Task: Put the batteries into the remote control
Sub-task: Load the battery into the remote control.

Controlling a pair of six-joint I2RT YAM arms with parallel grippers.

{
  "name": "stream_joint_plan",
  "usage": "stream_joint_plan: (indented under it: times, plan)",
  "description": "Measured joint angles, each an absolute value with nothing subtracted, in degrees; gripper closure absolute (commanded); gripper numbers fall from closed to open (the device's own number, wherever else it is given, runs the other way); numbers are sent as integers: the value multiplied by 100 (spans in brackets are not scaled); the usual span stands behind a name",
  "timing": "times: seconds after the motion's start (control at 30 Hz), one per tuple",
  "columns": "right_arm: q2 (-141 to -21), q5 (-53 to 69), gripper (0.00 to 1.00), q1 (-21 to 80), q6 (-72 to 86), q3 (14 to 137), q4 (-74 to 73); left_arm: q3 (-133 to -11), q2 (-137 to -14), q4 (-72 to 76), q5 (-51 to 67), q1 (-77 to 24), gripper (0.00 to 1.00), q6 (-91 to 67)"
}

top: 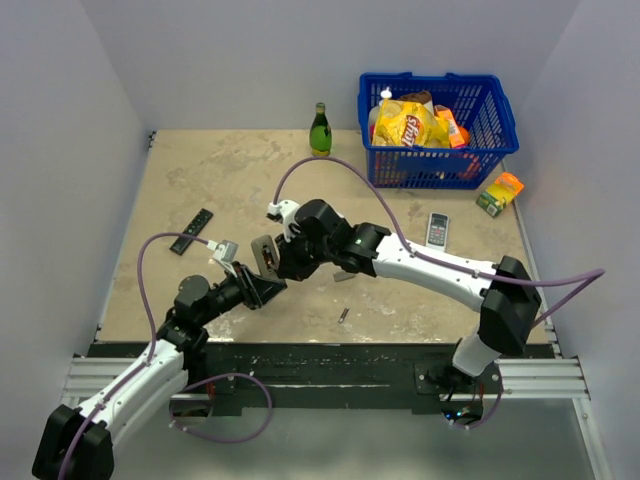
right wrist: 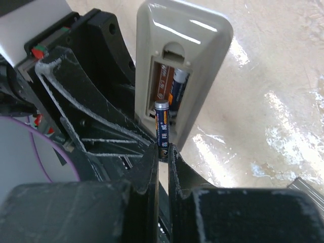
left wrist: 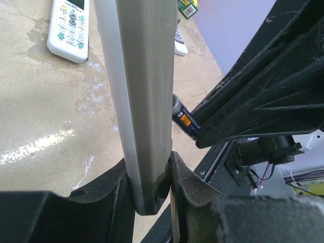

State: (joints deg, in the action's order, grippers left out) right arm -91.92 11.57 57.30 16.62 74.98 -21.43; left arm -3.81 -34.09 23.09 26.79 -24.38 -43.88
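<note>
Above the middle of the worktop (top: 230, 180), between the two arms: item record, battery loading.

Step in hand: insertion of the second cell. One slot of the open battery bay (right wrist: 161, 83) is filled and the other appears vacant, so the task is judged roughly half done.

Left end effector (left wrist: 149, 169): pinching the remote control (right wrist: 202, 45) by its front and back faces at the lower end. The remote control is clear of the worktop, upright with a slight tilt, its grey back and uncovered bay towards the right arm.

Right end effector (right wrist: 162, 152): pressed together on the held battery (right wrist: 162, 124), gripping its lower end, with the capped end projecting upward.

Seated battery (right wrist: 178, 83): lies in the far slot of the bay, lengthwise.

Position of held battery: just in front of the bay's near end, in line with the vacant slot and beside the seated battery. Whether it touches the bay's rim cannot be told.

Next move, as judged: tilt the held battery to lie along the vacant slot, press one end against its contact, then push the other end down before letting go. The left grip must stay firm against that push.

Loose battery (top: 343, 316): a small dark cylinder, apparently a spare cell, on the worktop near the arm bases, well apart from both end effectors.
</note>
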Motion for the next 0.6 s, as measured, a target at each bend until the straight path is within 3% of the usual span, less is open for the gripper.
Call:
stream_joint_plan:
  times: [0.6]
  plan:
    - [-9782, 1068, 100, 5787, 1892, 8167, -2399, -296, -3347, 2213, 2237, -2746, 100, -4230]
